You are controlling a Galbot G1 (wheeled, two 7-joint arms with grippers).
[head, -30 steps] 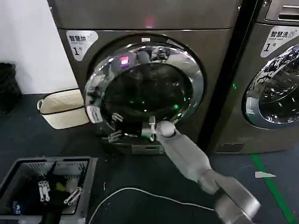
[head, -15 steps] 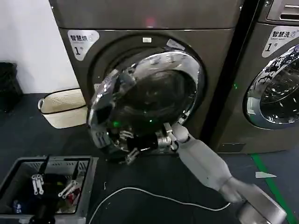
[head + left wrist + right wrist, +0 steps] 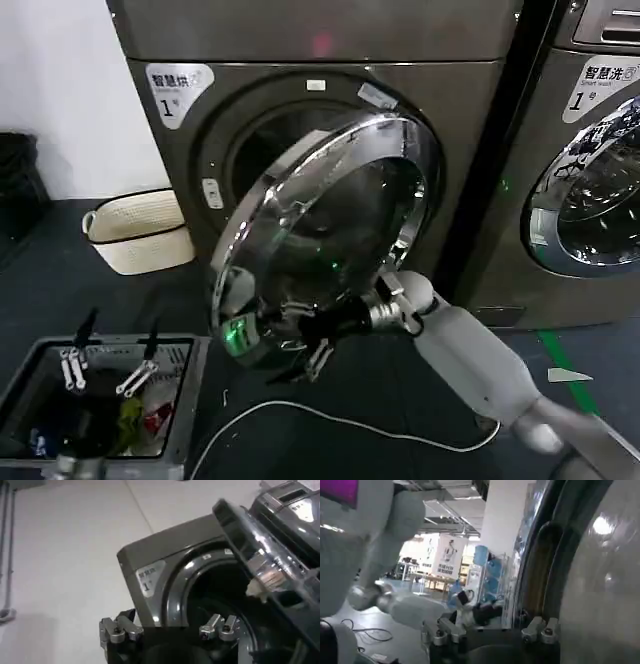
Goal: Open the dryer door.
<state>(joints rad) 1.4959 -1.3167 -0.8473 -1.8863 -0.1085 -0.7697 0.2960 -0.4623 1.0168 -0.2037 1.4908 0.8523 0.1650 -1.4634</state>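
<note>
Door (image 3: 330, 220) ajar; right gripper (image 3: 300, 345) at its 6 o'clock rim, grip state unclear; advisable: follow hinge arc, pull steadily.

Smooth pale-grey right arm (image 3: 480, 365) with rounded joints — ending in a black, silver-fingered tool (image 3: 310, 350).

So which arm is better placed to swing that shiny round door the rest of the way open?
The right: its claw is at the lower rim of the half-open chrome-ringed round dryer door. The left claw hangs low over the grey bin, away from the door.
</note>
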